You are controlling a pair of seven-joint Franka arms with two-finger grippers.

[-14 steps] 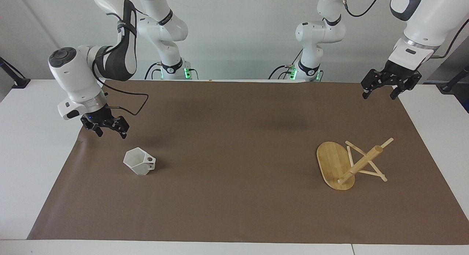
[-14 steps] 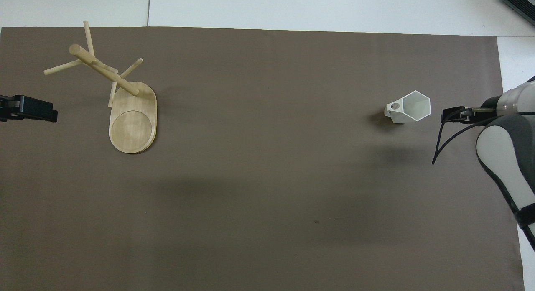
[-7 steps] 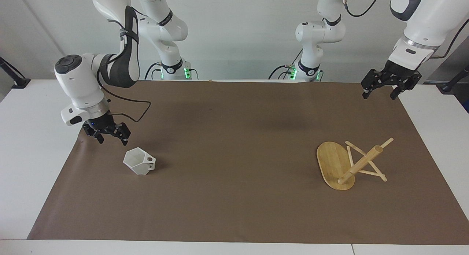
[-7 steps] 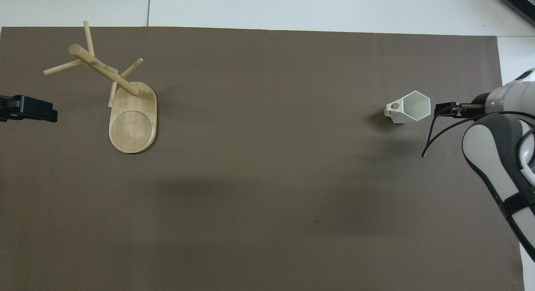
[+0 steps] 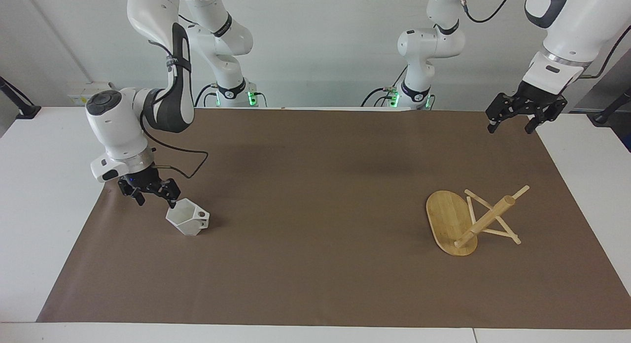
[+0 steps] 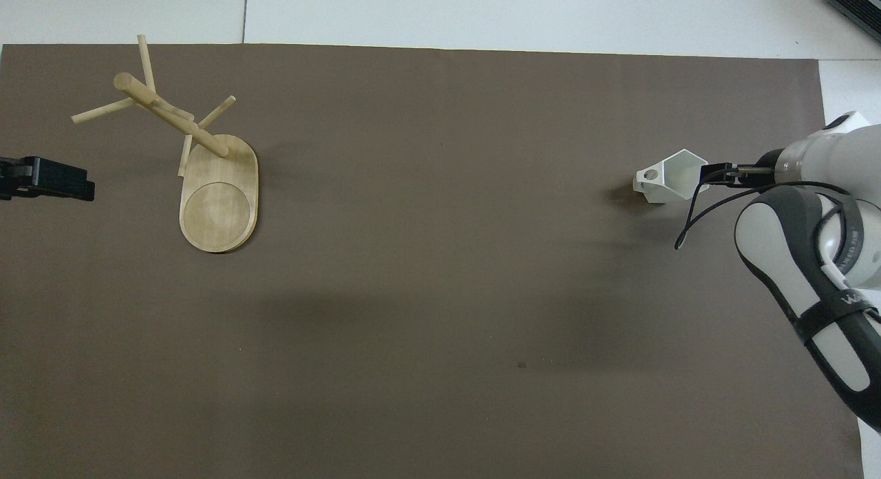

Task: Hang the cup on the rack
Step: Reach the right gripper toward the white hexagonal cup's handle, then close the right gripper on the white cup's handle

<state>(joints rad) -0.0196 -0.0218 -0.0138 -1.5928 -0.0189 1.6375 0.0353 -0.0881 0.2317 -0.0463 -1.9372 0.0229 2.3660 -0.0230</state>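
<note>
Right gripper (image 5: 150,195) has dropped toward the cup (image 5: 188,219), jaws spread, just beside its rim. Cup stands near the right arm's edge of the mat (image 5: 315,284); rack (image 5: 471,220) near the other. Straddle one wall squarely before closing. Left gripper (image 5: 512,121) waits, jaws spread.

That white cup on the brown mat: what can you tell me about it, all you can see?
The cup is a small matte white mug with a faceted, angular body and a six-sided open mouth. A blocky handle pierced by a round hole sticks out toward the middle of the table. It stands upright and looks empty, on the brown mat at the right arm's end of the table. The open right gripper is right at its rim; whether it touches cannot be told. The cup is well apart from the rack.
</note>
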